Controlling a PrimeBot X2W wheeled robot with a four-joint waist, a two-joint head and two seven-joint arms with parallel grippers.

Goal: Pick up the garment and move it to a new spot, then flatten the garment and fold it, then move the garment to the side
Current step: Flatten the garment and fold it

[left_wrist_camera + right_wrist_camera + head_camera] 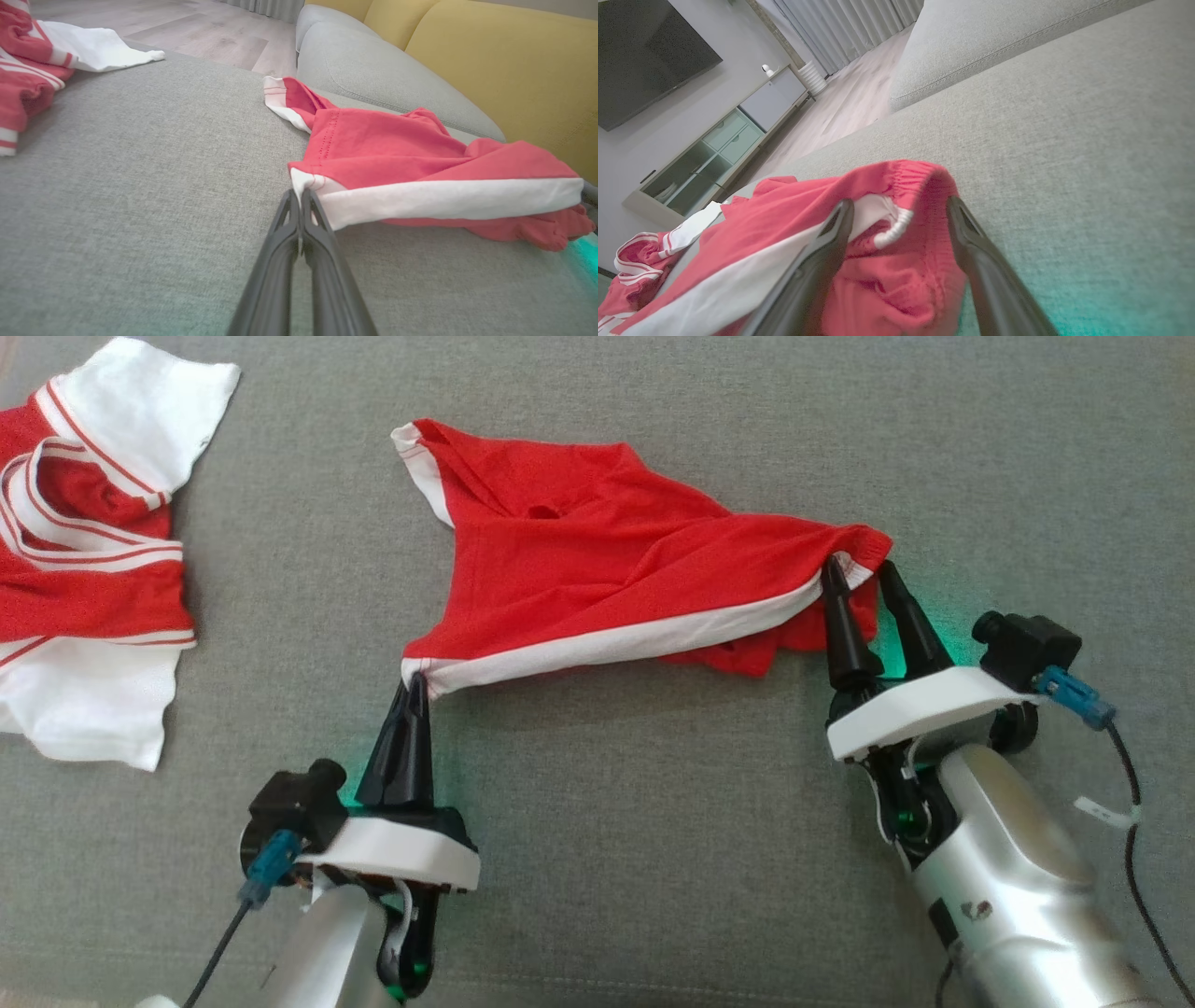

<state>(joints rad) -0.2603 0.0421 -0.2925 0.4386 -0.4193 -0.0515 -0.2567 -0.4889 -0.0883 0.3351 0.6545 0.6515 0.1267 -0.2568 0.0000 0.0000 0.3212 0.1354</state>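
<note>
here left claw point(415, 683) pinches garment point(597, 551), right claw point(859, 569) parted.

The striped red-and-white cloth point(89, 569) over on the left runs off the head view's left edge, so its full shape cannot be told; the garment point(597, 569) covers its own underside, and the red bunch beneath its white band point(616, 639) is mostly hidden; the corner caught by the left gripper point(415, 681) vanishes between the pressed-together fingers; the left forearm point(322, 943) and right forearm point(1018, 877) are both cut by the bottom edge; the small white object point(766, 70) on the cabinet point(714, 140) is too small to name; whatever stands behind its glass is a blur.
</note>
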